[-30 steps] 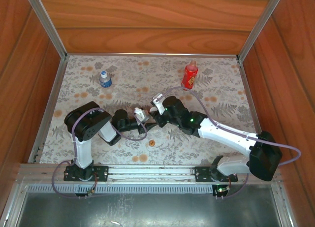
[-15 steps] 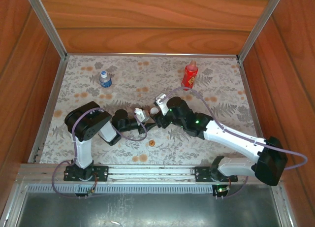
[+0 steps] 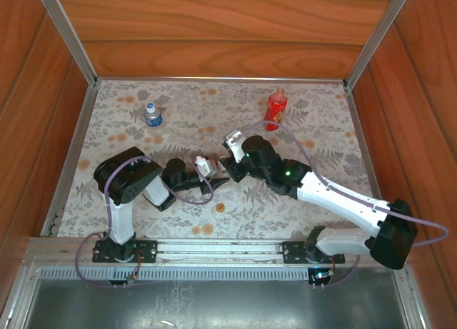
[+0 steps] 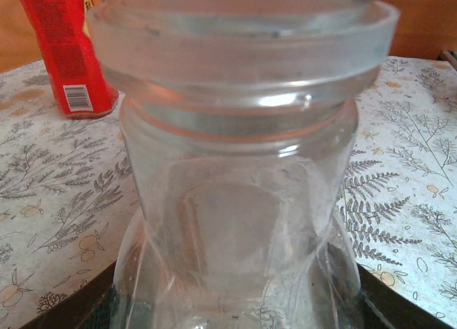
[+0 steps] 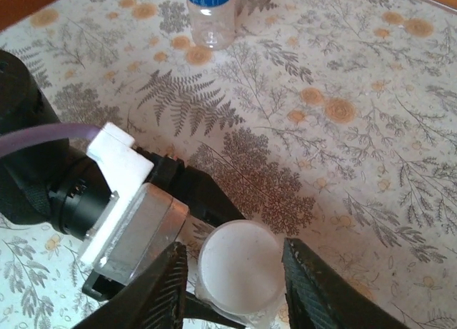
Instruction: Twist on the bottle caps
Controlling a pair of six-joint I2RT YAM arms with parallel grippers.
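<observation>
My left gripper (image 3: 213, 173) is shut on the slim clear bottle (image 4: 235, 165) and holds it upright at the middle of the table. A white cap (image 5: 239, 270) sits on the bottle's mouth. Low over the bottle, my right gripper (image 5: 234, 261) is shut on that cap, one finger (image 5: 168, 290) on each side. From above, the right gripper (image 3: 230, 168) covers the bottle top. An orange cap (image 3: 221, 207) lies loose on the table in front of both grippers. The short bottle with the blue label (image 3: 152, 115) stands at the back left and the red bottle (image 3: 275, 109) at the back right.
Wooden walls close the table on the left, back and right, with metal posts (image 3: 68, 36) at the back corners. The red bottle (image 4: 68, 51) stands well behind and to the right of the held bottle. The left arm's black wrist and white camera block (image 5: 114, 179) lie just beside the right fingers.
The right gripper opened wide off the cap and has come in on it again. Its wrist turned and shifted slightly left. The left arm and the bottle stayed still.
</observation>
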